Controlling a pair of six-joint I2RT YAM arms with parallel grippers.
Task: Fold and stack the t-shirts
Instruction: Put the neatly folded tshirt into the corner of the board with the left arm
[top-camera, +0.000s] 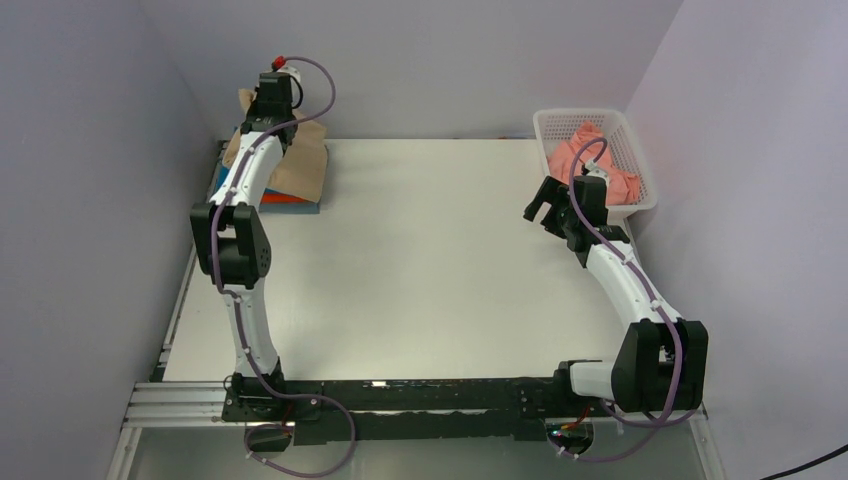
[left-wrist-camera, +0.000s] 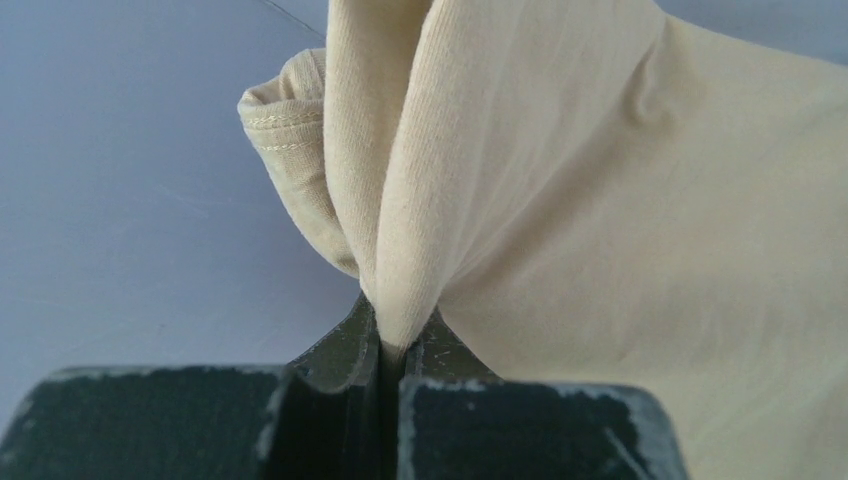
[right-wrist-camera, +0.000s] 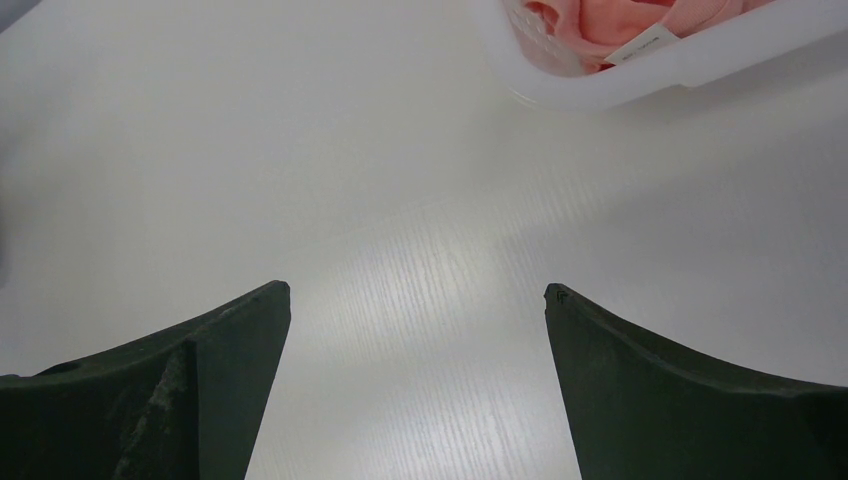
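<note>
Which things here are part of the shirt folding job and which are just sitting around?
Job: tan t-shirt, pinched in the left hand; salmon pink t-shirt; blue t-shirt and orange-red t-shirt under the tan one.
Just there: white mesh basket; table.

Two white-and-black arms bolted to a black base rail (top-camera: 420, 392).
White link shells on left arm (top-camera: 245, 185) and right arm (top-camera: 622, 275), bulky black joint housings (top-camera: 238, 245), purple cables (top-camera: 332, 88) looping alongside from base to wrist, red cap (top-camera: 279, 62) at the left wrist; dark wedge-shaped fingers (right-wrist-camera: 170, 400), edges scuffed pale.
</note>
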